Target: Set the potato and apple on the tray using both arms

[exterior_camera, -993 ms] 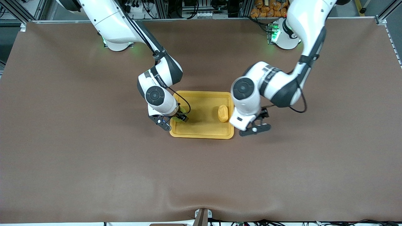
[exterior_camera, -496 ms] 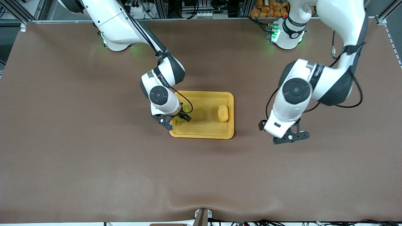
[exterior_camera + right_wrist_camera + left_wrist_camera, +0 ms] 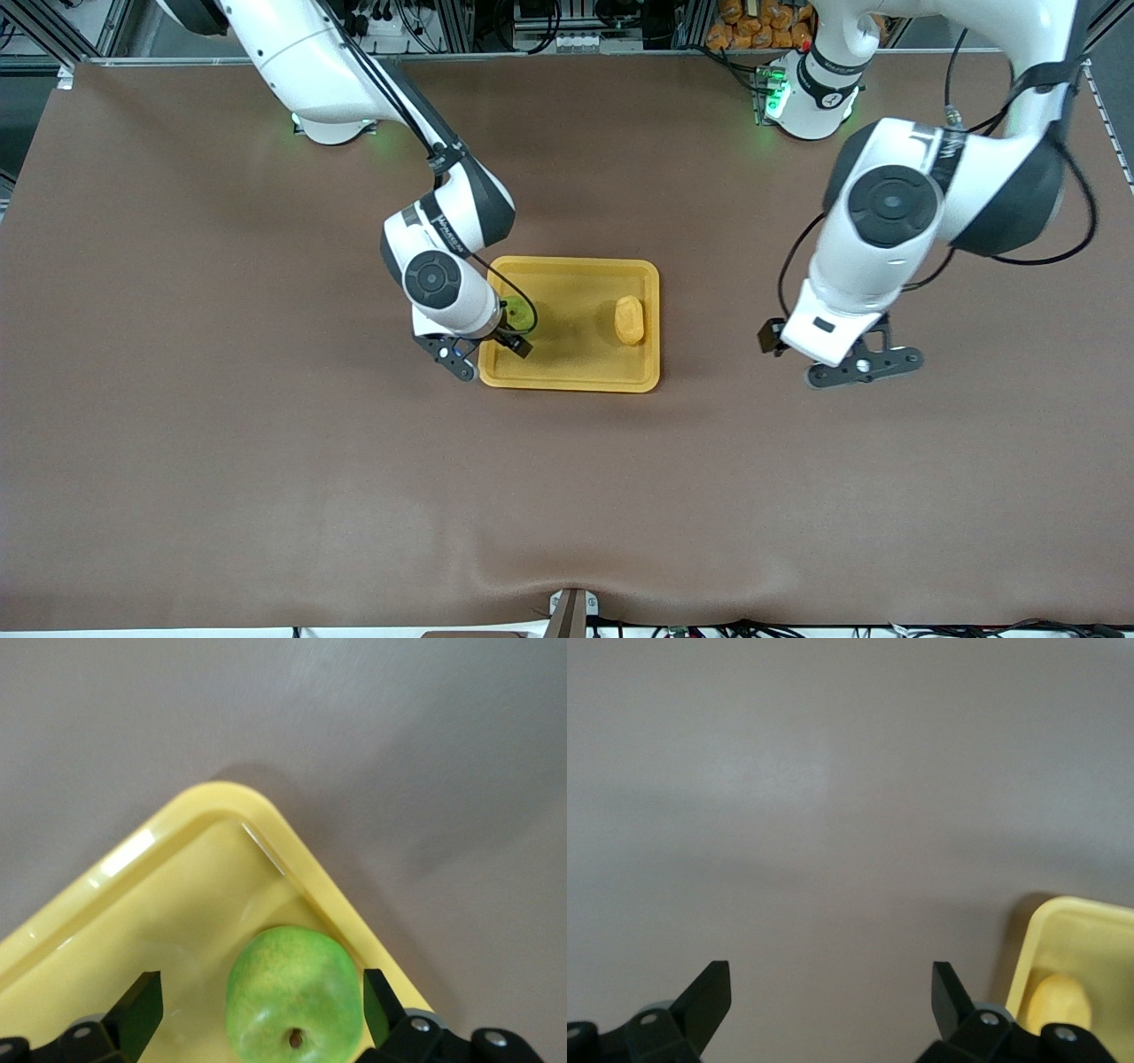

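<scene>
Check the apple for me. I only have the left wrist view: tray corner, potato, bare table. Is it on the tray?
Observer: Yes. The apple lies in the tray, by the rim at the right arm's end.
Operator: Right claw holding it?
Observer: No. The right claw is open, low over the apple, with a finger on each side.
Operator: Potato and apple touching?
Observer: No, they are apart. The potato lies at the tray's other end, toward the left arm.

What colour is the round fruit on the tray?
Bright green; the small round apple shows best in the right wrist view.
</scene>
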Motion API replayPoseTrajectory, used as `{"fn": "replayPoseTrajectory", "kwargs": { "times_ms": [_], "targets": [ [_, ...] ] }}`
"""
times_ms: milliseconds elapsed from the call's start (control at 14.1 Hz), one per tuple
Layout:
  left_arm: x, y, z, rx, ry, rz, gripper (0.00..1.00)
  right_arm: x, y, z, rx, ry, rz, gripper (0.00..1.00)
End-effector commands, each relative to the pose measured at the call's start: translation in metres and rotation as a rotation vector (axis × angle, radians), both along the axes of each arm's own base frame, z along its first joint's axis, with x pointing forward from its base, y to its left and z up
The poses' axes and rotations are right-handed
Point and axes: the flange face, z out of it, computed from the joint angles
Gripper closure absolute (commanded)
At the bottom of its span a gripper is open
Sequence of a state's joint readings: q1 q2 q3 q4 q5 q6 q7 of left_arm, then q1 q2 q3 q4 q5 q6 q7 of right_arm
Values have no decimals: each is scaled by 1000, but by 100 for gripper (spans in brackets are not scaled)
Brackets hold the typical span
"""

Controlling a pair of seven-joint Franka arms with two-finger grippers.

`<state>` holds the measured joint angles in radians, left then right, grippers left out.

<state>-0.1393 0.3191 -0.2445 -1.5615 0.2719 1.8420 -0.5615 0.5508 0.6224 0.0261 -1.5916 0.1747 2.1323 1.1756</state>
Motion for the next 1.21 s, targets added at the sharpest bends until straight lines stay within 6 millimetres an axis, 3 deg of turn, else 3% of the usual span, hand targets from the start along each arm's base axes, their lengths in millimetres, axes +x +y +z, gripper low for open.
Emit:
{"fn": "replayPoseTrajectory", "kwargs": {
  "times_ms": [0,213,355,780,922,1135],
  "targets": [
    [-17,39,26,-45,43,-60,0,26,-23,30,14,2,-23,0],
    [-37,87,55,-79,37,-87,0,51,-45,51,40,-42,-35,0],
    [-52,117,64,-110,47,-115,0,66,-63,62,44,-54,-62,0],
    [-62,154,78,-113,77,-168,0,107,-140,122,-2,-36,-114,0],
    [-74,159,94,-119,90,-163,0,116,-169,140,-3,-26,-136,0],
    [-82,163,107,-123,92,-164,0,127,-215,152,18,-22,-83,0]
  ]
}}
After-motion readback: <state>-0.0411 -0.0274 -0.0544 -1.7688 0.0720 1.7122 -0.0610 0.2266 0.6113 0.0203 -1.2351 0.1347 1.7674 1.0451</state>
